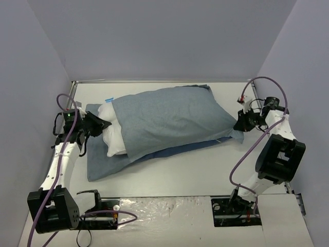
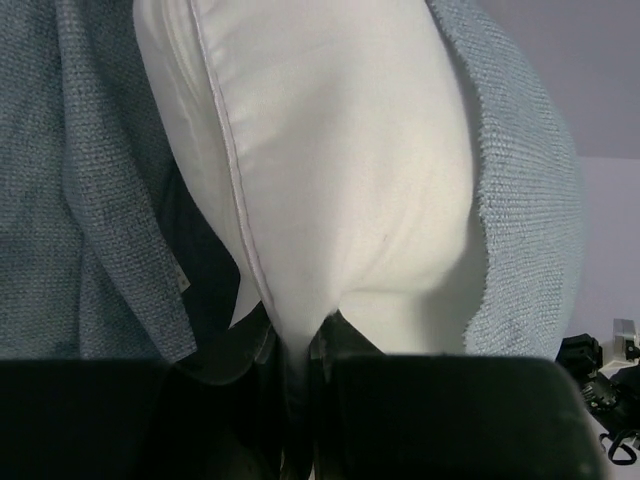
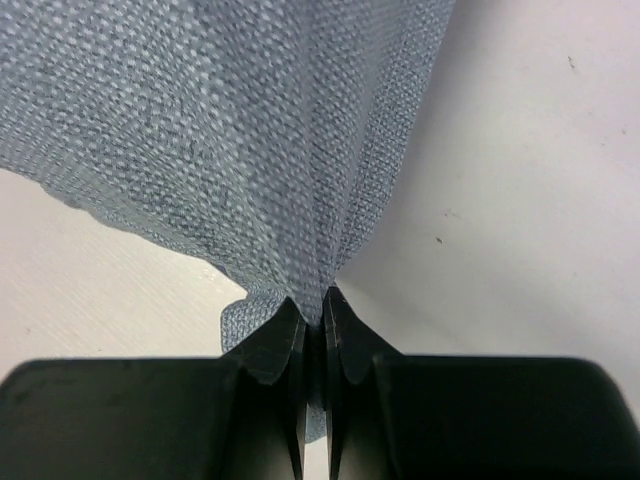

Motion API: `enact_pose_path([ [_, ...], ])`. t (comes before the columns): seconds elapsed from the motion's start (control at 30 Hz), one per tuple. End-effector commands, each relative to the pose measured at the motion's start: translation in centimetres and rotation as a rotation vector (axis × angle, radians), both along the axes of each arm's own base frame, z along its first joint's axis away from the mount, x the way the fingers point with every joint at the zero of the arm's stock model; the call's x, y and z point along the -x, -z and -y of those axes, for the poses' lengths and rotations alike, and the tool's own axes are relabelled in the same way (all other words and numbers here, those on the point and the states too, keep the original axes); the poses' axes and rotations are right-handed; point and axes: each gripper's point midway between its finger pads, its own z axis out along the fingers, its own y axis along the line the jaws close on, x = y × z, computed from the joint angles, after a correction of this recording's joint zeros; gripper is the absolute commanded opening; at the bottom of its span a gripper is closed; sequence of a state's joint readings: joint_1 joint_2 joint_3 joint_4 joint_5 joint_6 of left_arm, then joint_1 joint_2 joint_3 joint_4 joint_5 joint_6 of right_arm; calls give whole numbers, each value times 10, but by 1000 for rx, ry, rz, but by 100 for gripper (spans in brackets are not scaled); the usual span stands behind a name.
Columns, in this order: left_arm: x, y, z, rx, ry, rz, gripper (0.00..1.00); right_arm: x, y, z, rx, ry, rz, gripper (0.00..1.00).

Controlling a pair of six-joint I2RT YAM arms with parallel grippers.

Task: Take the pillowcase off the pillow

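At the left side of the table (image 1: 195,170), we note the left gripper (image 1: 99,125) with its fingers pressed together on the white end of the pillow (image 1: 113,138). The wrist view shows white fabric nipped between them. That end sticks out bare from the open mouth of the pillowcase (image 1: 169,116), whose edges flank it on both sides; the rest of the pillow is covered.

A small blue scrap (image 1: 109,99), too small to identify, lies just behind the bare end.

The pillowcase lies across mid-table, paler grey-blue face up, with a darker blue layer spread flat beneath it toward the near left.

At right, the right gripper (image 1: 240,125) is clamped tight on the pillowcase's right-hand corner. The cloth gathers into the closed fingers, with bare table underneath.

Grey walls (image 1: 154,36) close in three sides.

Count: one pillow, one pillowcase, two arms (image 1: 59,164), two purple cables (image 1: 241,164), one looped along each arm.
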State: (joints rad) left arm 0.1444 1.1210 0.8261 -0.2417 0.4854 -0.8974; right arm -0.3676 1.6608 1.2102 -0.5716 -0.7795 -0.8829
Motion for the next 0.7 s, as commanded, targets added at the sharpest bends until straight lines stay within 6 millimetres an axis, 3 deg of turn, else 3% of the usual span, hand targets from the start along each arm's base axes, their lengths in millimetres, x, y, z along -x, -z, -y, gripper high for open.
enact_pose_path([
  [0.0,-19,-58,-42,-92,-127,169,2,2,-20,52,97,121,50,0],
  [0.17,-22,-69,-55,-106,-165,187,2,19,-11,77,136,171,31,0],
  [0.37,-16,-64,-59,-142,-162,161,2,46,11,102,170,207,-21,0],
  [0.47,-6,-45,-53,-128,-141,132,2,61,12,94,149,142,-40,0],
  [0.5,0,-29,-49,-122,-131,100,2,69,14,88,133,126,-58,0],
  [0.67,24,4,-47,-153,-116,28,2,72,6,92,167,144,-48,0],
])
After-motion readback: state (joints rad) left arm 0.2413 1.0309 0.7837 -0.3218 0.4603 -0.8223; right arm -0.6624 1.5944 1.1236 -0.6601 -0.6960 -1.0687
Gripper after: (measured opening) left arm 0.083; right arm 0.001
